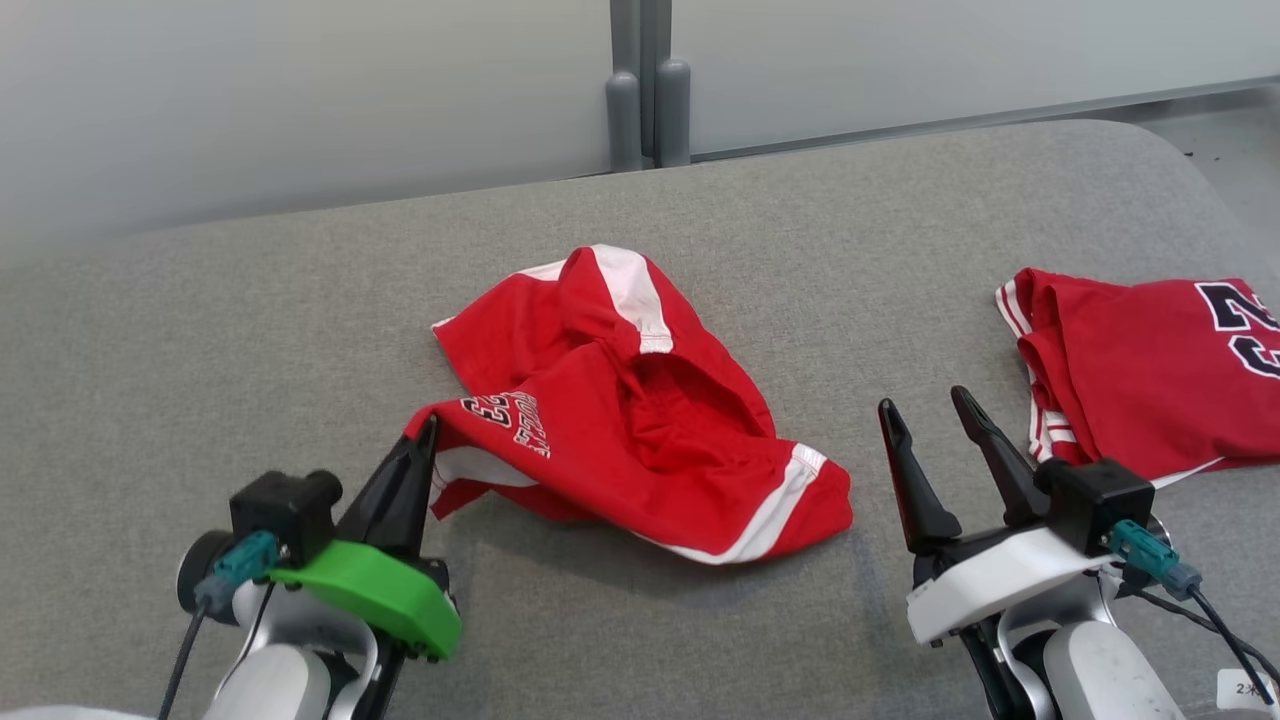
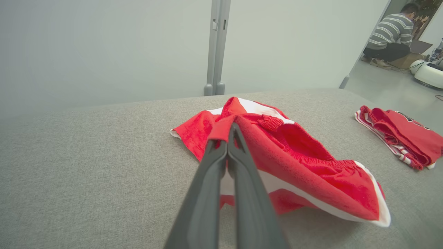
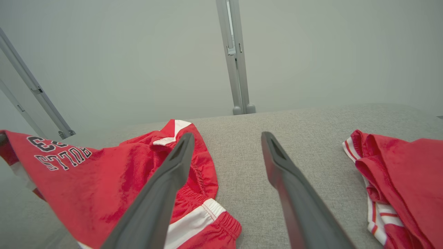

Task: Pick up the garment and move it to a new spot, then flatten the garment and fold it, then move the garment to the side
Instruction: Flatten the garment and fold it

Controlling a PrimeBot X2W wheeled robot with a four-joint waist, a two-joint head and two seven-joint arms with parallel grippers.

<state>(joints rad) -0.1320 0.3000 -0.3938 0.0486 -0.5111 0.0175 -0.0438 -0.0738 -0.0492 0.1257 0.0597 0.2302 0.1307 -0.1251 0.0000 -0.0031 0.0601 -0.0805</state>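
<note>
Two hands: left hand clamped on red shorts corner; right hand spread, empty.

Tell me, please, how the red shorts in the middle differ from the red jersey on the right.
The shorts lie crumpled; the jersey lies folded. The left end effector is shut on a corner of the shorts; nothing holds the jersey. The shorts carry small lettering; the jersey has large black numerals. Both are red with white trim, on the grey surface.

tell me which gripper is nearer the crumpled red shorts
Left. The left gripper is shut on a corner of the crumpled red shorts with white stripes; the right gripper stands open to their right, not touching.
</note>
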